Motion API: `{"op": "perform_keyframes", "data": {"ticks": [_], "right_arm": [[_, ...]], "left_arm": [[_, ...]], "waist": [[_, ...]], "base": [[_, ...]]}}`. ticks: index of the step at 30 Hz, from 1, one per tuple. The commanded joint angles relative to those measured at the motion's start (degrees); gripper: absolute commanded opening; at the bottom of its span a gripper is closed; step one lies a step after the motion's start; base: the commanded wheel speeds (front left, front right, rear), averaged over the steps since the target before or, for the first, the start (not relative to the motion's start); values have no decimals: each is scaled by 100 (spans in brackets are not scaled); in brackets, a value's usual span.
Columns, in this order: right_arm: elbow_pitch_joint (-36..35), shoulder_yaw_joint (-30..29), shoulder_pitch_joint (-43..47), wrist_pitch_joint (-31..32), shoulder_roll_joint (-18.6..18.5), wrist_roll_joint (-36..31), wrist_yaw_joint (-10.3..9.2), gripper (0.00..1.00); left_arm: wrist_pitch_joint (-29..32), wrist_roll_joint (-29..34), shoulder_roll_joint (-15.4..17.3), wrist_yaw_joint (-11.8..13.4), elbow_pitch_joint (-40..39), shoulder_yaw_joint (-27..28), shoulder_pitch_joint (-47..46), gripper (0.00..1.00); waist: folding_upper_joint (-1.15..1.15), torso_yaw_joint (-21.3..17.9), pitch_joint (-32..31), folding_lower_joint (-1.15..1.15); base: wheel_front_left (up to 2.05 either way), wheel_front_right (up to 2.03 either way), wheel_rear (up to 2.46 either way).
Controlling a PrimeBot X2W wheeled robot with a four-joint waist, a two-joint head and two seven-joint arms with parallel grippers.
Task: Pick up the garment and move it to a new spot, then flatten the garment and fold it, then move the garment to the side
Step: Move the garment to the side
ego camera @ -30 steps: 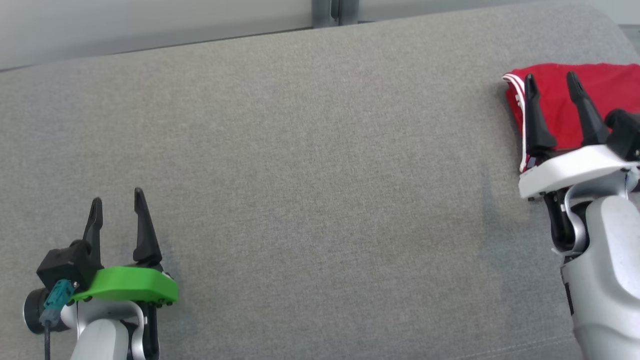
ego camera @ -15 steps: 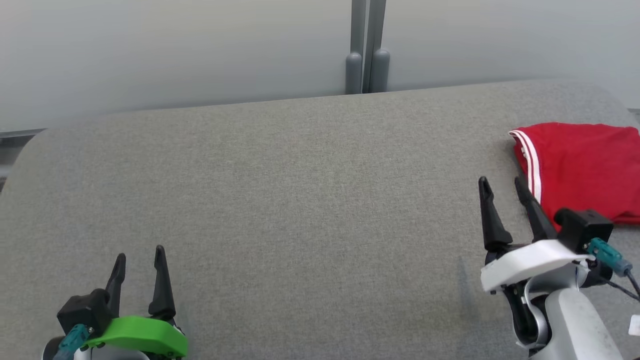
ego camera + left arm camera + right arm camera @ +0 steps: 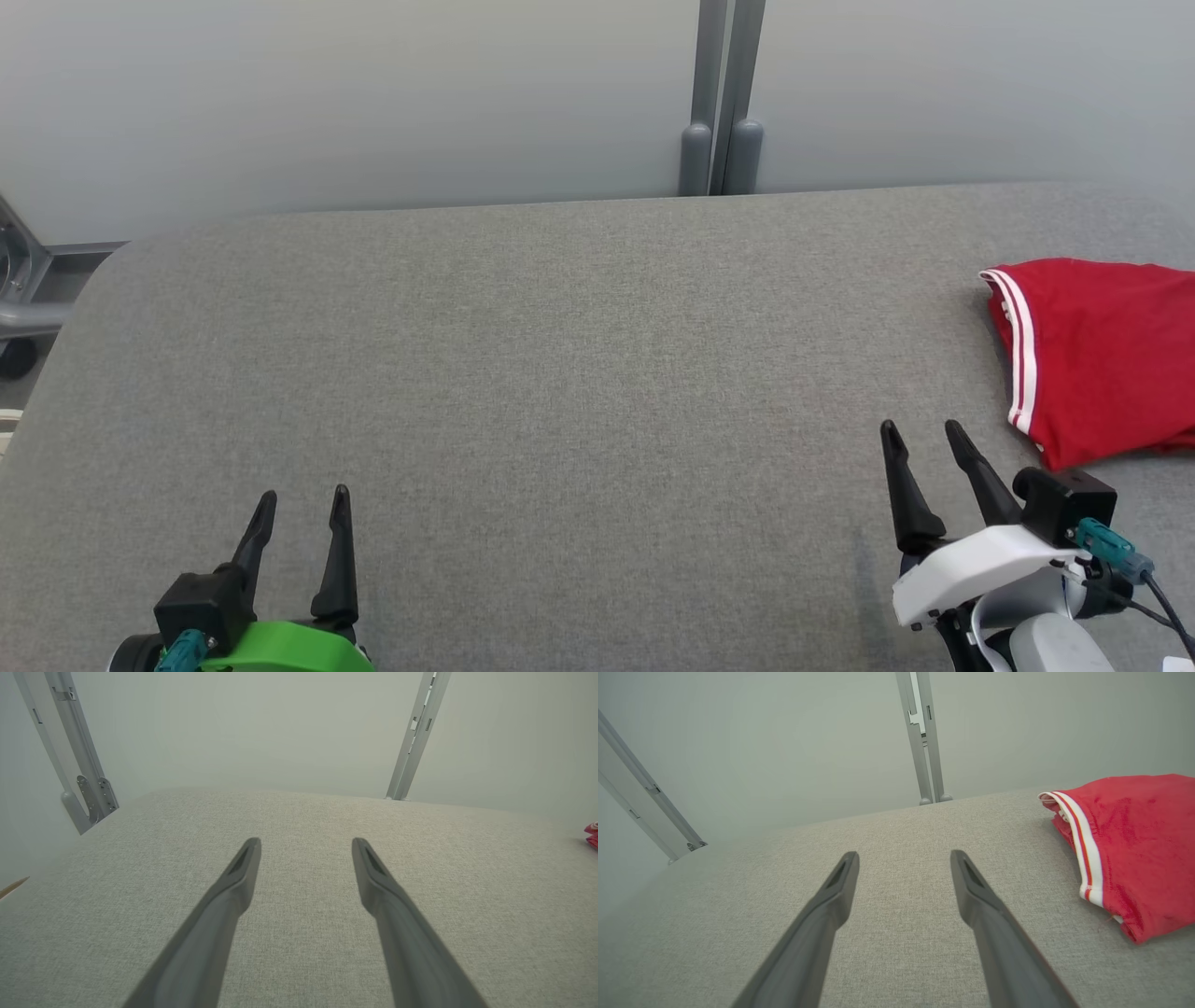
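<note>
Looks to be the last step, moving aside, about done. Finds the garment [image 3: 1102, 364] folded, red with white trim, lying at the right edge of the grey cushion [image 3: 560, 373]; hard to say how neatly, with its far side cut off. Shows the left gripper [image 3: 304, 492] and right gripper [image 3: 920, 427] spread, holding nothing. Calls for little: perhaps a check of the fold.

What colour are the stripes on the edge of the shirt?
White stripes on the red garment, with a thin red line between them; the right wrist view shows them best.

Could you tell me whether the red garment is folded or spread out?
Folded: the garment lies as a compact bundle, its striped edges stacked in layers.
</note>
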Motion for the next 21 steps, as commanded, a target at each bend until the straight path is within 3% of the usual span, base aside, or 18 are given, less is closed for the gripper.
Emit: {"op": "perform_keyframes", "data": {"ticks": [1,21], "right_arm": [[28,-34,81,-36,-10,-38,-3,100],[47,77,231,-42,-8,69,-3,100]], "left_arm": [[-46,50,-7,-25,11,17,58,100],[-44,131,-112,-85,137,142,129,100]], "waist": [[0,6,-7,1],[0,40,-20,1]], "base": [[0,0,0],[0,0,0]]}}
